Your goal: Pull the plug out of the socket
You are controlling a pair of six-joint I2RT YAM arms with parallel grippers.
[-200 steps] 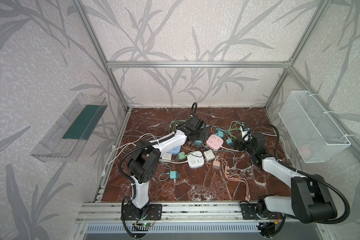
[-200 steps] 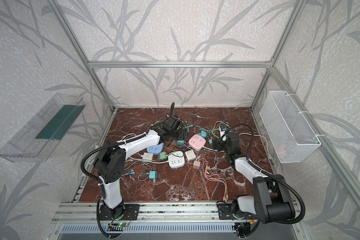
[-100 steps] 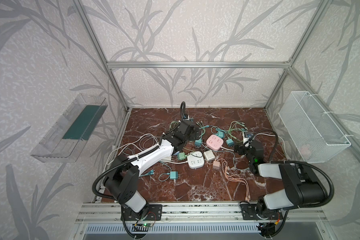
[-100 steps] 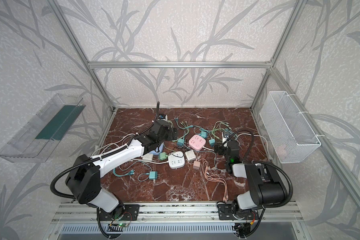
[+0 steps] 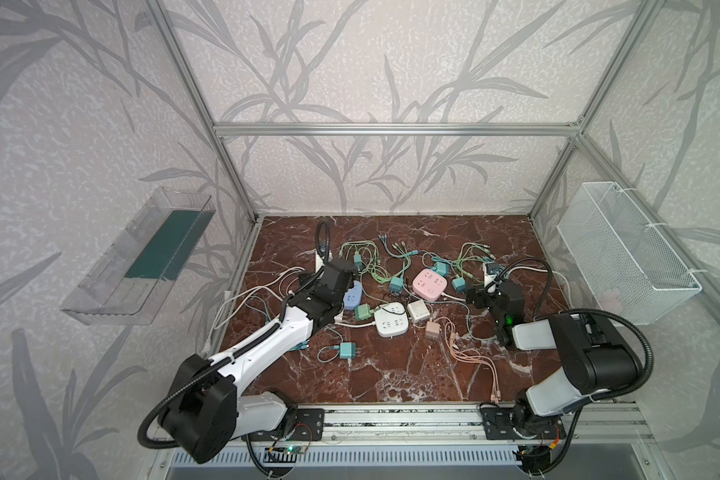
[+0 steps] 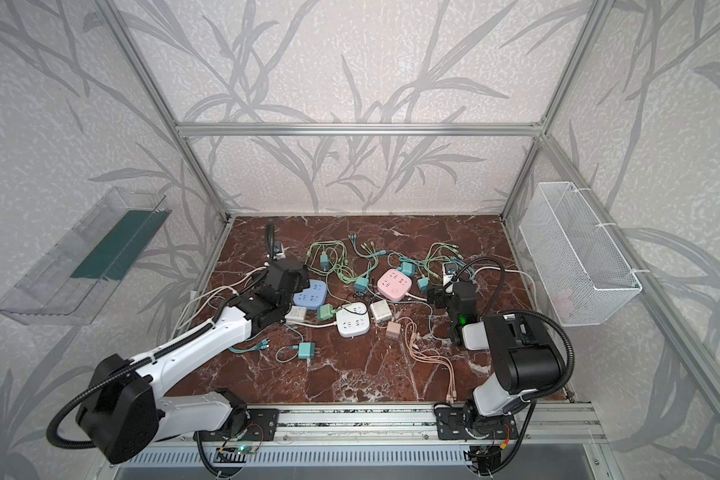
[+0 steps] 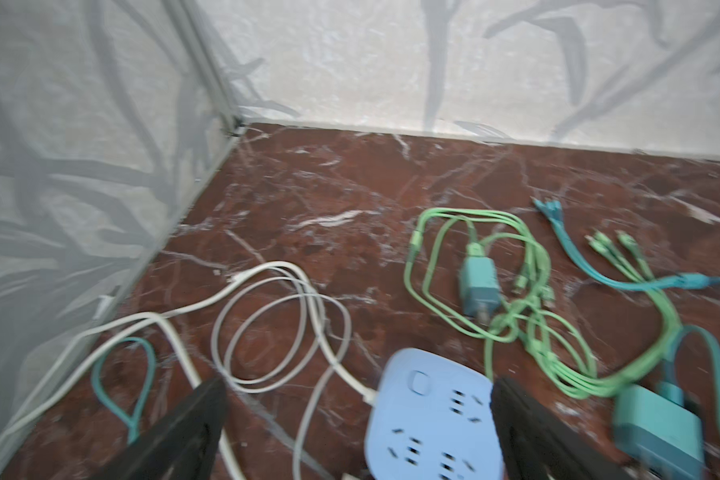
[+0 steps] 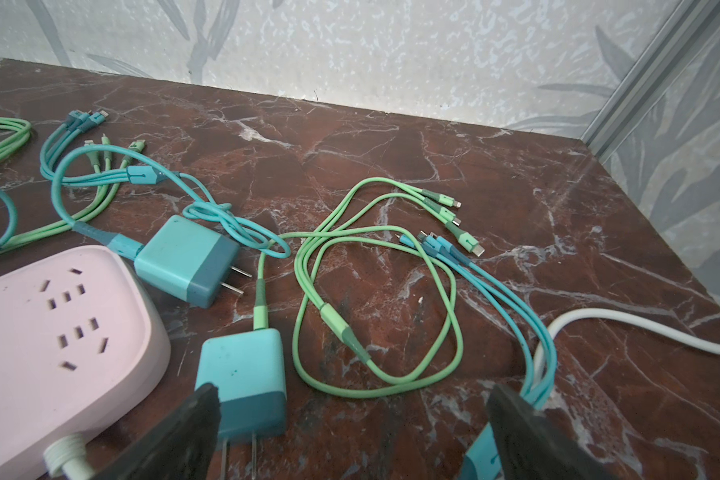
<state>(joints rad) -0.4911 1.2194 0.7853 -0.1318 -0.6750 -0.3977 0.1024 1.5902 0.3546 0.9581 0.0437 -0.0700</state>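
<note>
Blue socket [image 7: 431, 419] lies partly between the left end effector's [image 7: 358, 388] spread fingers [image 7: 528, 432].

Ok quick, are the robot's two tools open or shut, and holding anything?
Left tool: open, holding nothing.
Right tool: open, holding nothing.

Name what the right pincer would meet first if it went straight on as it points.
Probably the green cable loop lying just ahead of the open right pincer, though depth is unclear.

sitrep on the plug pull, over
Left end effector open, empty, at blue power strip. Right end effector open, empty, by pink power strip. Their visible sockets bare. Loose teal plug and green cables crowd the right.
</note>
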